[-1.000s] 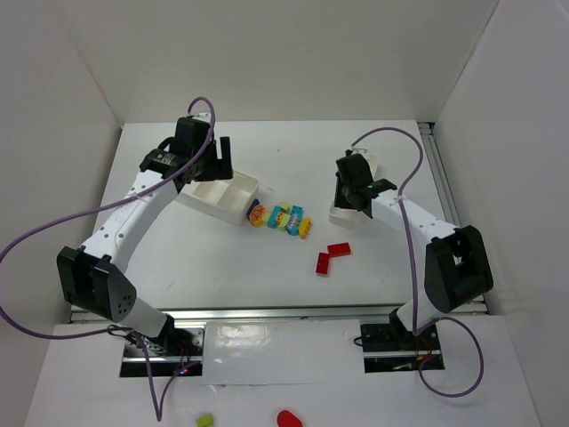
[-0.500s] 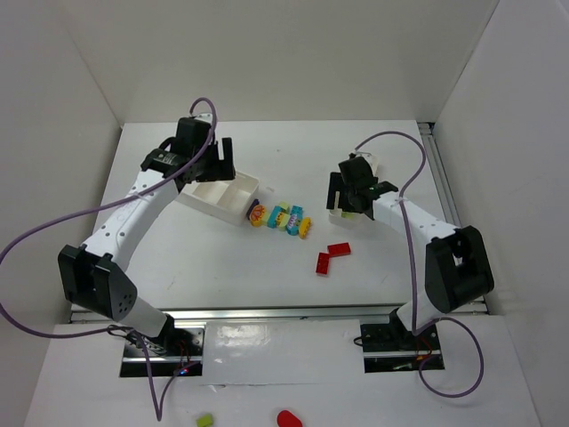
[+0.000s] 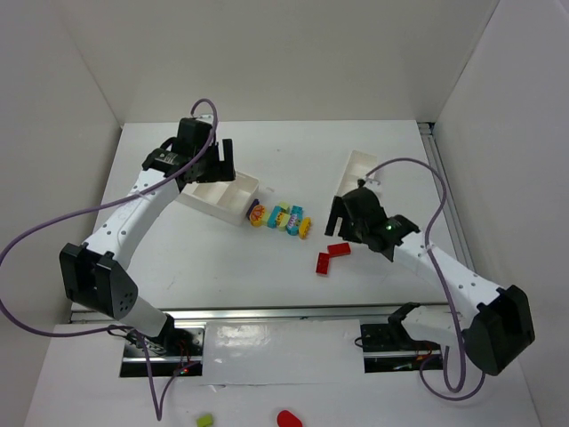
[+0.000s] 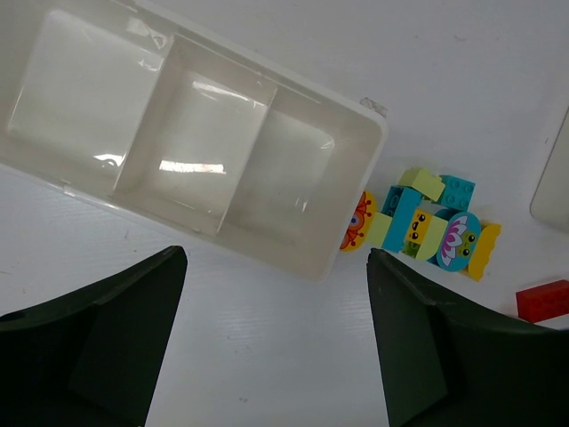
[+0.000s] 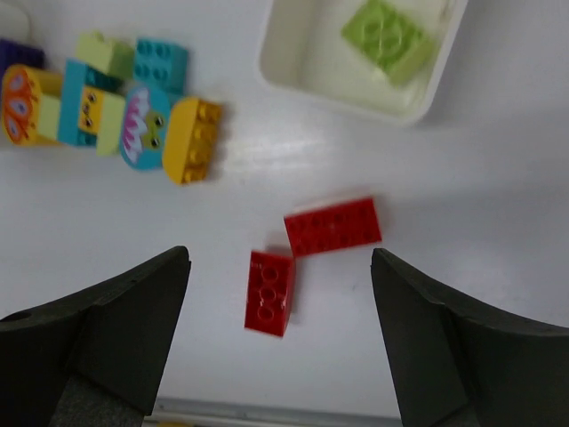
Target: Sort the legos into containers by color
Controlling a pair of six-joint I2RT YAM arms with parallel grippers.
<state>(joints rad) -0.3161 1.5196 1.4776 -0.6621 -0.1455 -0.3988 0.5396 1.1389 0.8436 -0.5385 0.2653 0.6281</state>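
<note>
A cluster of joined legos (image 3: 280, 218) in cyan, lime, yellow and orange lies mid-table, also seen in the left wrist view (image 4: 422, 222) and the right wrist view (image 5: 107, 102). Two red bricks (image 3: 331, 256) lie loose nearer the front. My right gripper (image 3: 342, 233) hovers open above them, with both bricks (image 5: 333, 226) (image 5: 269, 292) between its fingers' lines and untouched. A lime green brick (image 5: 388, 37) rests in the narrower container (image 5: 293, 76) (image 3: 363, 165). My left gripper (image 3: 213, 165) (image 4: 276, 338) stands open and empty beside the wider container (image 3: 222, 197) (image 4: 209, 151), whose compartments show nothing inside.
White enclosure walls stand at the left, back and right. A metal rail (image 3: 267, 313) marks the table's front edge, just beyond the red bricks. A purple cable (image 3: 418, 169) loops above the right arm. A lime piece (image 3: 205, 420) and a red piece (image 3: 289, 418) lie below the table.
My right gripper opened over the narrower container, left the lime green brick in it, and swung toward the front to hang over the red bricks. The left arm has stayed put.
</note>
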